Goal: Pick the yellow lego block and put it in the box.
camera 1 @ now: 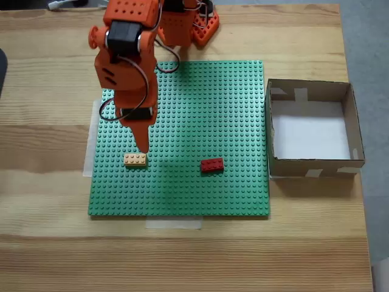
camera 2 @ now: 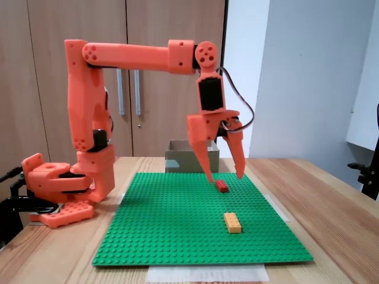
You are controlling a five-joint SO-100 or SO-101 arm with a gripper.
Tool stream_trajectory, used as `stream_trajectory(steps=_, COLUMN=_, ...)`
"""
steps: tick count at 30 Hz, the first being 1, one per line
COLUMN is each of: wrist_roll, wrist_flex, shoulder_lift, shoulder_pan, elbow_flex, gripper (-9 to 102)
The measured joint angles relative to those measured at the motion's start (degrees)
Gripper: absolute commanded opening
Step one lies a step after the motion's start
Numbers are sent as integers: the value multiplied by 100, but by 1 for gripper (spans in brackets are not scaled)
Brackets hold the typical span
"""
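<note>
The yellow lego block (camera 1: 135, 159) lies flat on the green studded baseplate (camera 1: 213, 109), toward its front left in a fixed view from above. My orange gripper (camera 1: 144, 146) points down with its tip just behind the block. In a fixed view from the side, the gripper (camera 2: 225, 176) hangs open a little above the plate, nothing between its fingers, and the yellow block (camera 2: 232, 222) lies nearer the camera on the baseplate (camera 2: 172, 219). The cardboard box (camera 1: 310, 167) with a white bottom stands off the plate's right edge; it appears behind the gripper as the box (camera 2: 177, 160).
A red brick (camera 1: 212, 165) lies on the plate to the right of the yellow block, between it and the box; it is the red brick (camera 2: 222, 185) just below the fingertips in the side view. The arm's base (camera 2: 59, 183) stands at the plate's back edge.
</note>
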Motion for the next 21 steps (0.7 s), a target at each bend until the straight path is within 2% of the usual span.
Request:
stream_trajectory(steps=10, wrist_roll=79, wrist_flex=123, shoulder_lift=-1107, shoulder_pan=141, elbow_flex=-940, gripper=24)
stream_trajectory(steps=21, wrist_roll=272, wrist_flex=35, shoulder_lift=-1811, shoulder_pan=325, elbow_flex=-1266, gripper=24)
